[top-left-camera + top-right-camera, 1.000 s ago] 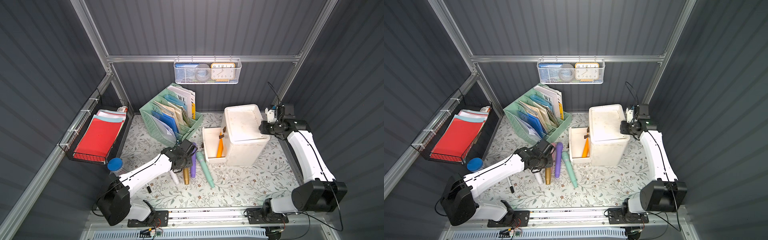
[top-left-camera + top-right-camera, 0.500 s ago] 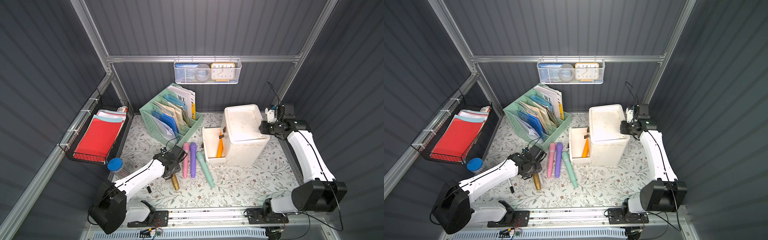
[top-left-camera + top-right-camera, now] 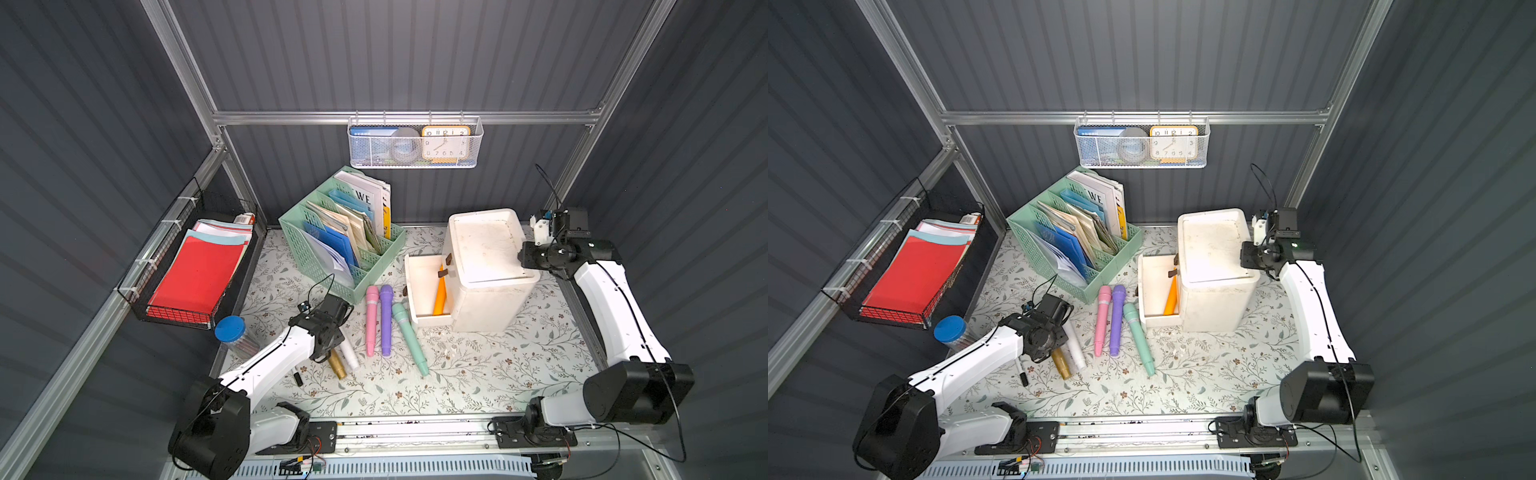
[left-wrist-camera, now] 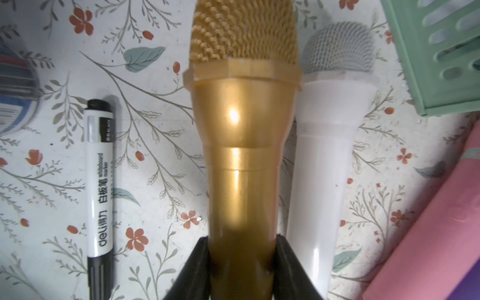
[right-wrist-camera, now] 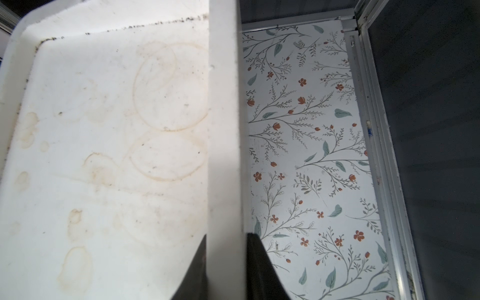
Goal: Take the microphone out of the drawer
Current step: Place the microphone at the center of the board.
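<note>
5 microphones were out on the floral mat [image 3: 478, 365], lower centre of both top views: pink [image 3: 371, 320], purple [image 3: 386, 318], teal [image 3: 409, 336], white microphone [image 4: 330, 145], gold microphone [image 4: 244, 145]. 1 more, the orange microphone [image 3: 439, 293], lay tilted inside the open drawer [image 3: 419, 274] at frame centre. Left gripper [image 4: 241, 249] was clamped on the gold microphone's handle; it lay alongside the white one, a black whiteboard marker [image 4: 100, 181] on its other side. Couldn't tell if the gold one touched the mat. Right gripper [image 5: 226, 241] was closed on the raised top rim of the white drawer unit [image 5: 223, 104] at centre right.
</note>
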Available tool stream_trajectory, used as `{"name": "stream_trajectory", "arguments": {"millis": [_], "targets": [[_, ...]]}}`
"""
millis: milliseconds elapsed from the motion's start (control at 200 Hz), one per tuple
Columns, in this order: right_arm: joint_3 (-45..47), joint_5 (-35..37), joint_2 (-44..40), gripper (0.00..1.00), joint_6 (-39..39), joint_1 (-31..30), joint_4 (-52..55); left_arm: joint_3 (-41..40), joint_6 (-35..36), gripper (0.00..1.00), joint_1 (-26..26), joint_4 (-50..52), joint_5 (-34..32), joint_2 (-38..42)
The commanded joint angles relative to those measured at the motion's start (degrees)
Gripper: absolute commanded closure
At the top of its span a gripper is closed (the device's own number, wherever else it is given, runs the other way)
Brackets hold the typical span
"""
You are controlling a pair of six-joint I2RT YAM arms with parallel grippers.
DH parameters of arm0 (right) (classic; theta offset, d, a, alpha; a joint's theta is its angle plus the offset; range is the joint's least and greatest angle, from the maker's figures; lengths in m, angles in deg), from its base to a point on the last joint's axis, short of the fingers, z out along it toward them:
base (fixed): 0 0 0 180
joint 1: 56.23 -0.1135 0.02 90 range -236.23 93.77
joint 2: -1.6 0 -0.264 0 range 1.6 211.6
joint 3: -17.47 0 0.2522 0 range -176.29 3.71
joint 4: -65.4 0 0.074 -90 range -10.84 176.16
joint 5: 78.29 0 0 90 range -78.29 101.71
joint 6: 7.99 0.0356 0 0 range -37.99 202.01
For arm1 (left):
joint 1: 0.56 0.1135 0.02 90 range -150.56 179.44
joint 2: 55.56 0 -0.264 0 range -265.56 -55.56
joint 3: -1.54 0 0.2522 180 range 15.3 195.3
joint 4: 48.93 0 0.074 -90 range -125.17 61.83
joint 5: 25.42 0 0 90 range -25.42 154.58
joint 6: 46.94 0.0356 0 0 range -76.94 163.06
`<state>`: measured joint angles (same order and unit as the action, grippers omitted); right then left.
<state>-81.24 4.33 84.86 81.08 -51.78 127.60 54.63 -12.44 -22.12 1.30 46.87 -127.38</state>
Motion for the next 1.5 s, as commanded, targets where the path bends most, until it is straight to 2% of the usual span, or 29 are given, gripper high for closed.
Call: {"name": "stream_trajectory", "arguments": {"millis": [0,290,525,620,1015,1401,1496], "targets": [[4.83,-6.20,5.42,0.96,6.91,-0.33,7.99,-0.64,2.22,0.81,0.86,-5.43,2.37,-2.49],[5.12,-6.25,4.80,0.95,7.04,-0.37,7.98,2.58,5.30,0.80,1.08,-11.51,6.60,-12.06],[4.98,-6.18,4.54,0.95,6.98,-0.37,8.11,6.73,6.13,0.73,1.00,-13.88,9.31,-18.35],[4.88,-5.89,4.38,0.95,6.91,-0.40,8.26,7.59,6.20,0.68,1.08,-13.88,9.80,-19.62],[4.72,-6.25,4.63,0.95,6.94,-0.32,8.16,7.25,5.17,0.46,1.00,-11.70,9.29,-18.56],[4.65,-6.25,4.71,0.95,7.01,-0.33,8.12,10.04,4.89,0.41,1.00,-7.46,8.23,-15.85],[4.65,-6.25,4.70,0.95,7.01,-0.34,8.07,11.33,4.54,0.36,1.00,-6.05,7.71,-14.50]]}}
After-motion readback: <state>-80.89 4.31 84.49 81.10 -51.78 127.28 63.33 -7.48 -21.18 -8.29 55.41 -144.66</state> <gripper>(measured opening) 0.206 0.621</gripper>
